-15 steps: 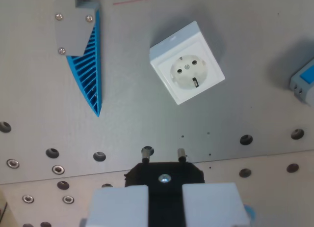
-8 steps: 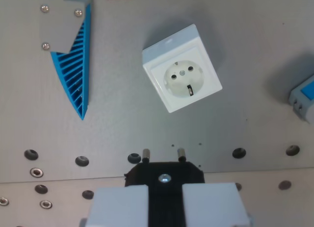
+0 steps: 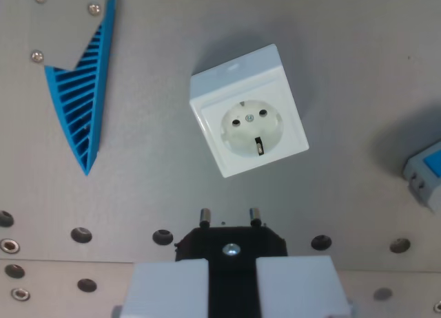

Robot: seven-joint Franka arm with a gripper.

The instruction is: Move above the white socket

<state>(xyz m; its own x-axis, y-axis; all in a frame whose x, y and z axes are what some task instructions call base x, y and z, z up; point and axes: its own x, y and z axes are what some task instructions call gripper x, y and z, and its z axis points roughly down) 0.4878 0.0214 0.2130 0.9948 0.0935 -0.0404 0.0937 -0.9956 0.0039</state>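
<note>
**Approach step underway, plug not over the socket yet**

Bracket first, over at the wrist view's left: a blue ribbed triangular plastic wedge with a grey screwed plate on top [image 3: 72,91] is sitting in the upper corner on the grey metal table [image 3: 151,180], well apart from everything that matters here.

Moving toward the middle, the white square wall socket with a round recessed face [image 3: 249,125] is lying flat on the table, rotated a bit so its edges aren't lining up with the frame. Its two pin holes and earth clip are facing up at the camera.

Just below it in the picture, the gripper [image 3: 231,270] is clamping its two white fingers [image 3: 169,287] onto a black two-pin plug [image 3: 231,241], pins pointing toward the socket. The plug is hanging clear of the socket, not touching it.

Far over on the wrist view's right, a grey and blue block [image 3: 426,177] is poking in at the edge, mostly cut off.

My read: the arm is partway through the hover move. Next it needs to slide forward until the pins are sitting over the holes, and probably twist to match the socket's tilt.
</note>
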